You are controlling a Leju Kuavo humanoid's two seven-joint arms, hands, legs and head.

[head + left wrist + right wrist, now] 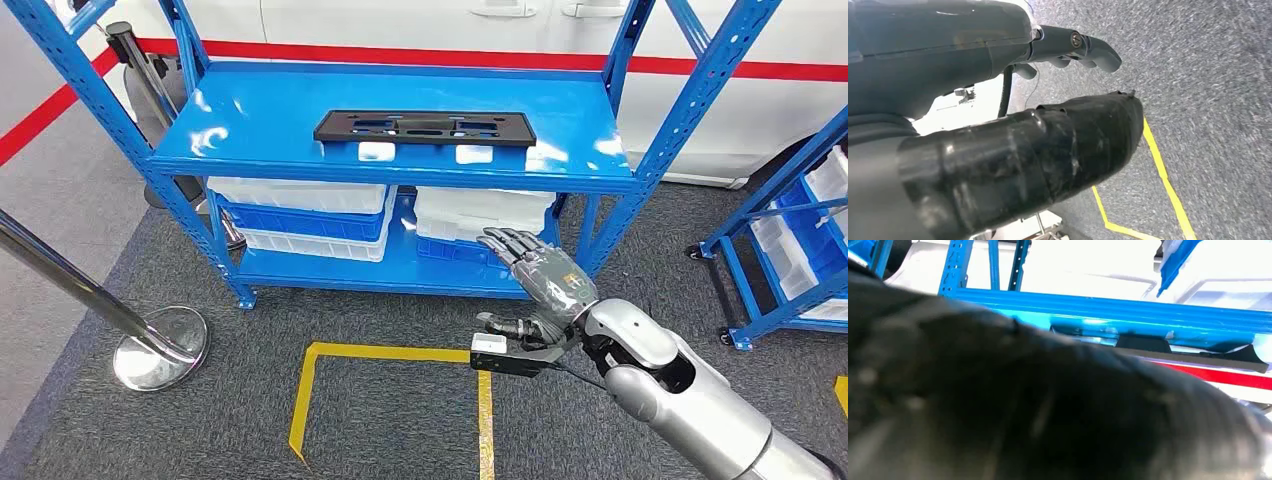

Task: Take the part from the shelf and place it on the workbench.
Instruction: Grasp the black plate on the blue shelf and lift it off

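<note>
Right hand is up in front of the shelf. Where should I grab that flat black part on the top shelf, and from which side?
Take the black part by its near long edge, coming in from the front with the right hand. It lies flat, long side towards the robot, near the front lip of the blue shelf, so probably that edge is within reach.

The head view is bright and sharp, lit evenly from above. White glare patches sit along the front edge of the shelf (400, 120) top and at its left corner. In the right wrist view the hand (1038, 410) is a dark blur, perhaps too near to focus; the background is blown out white.
</note>
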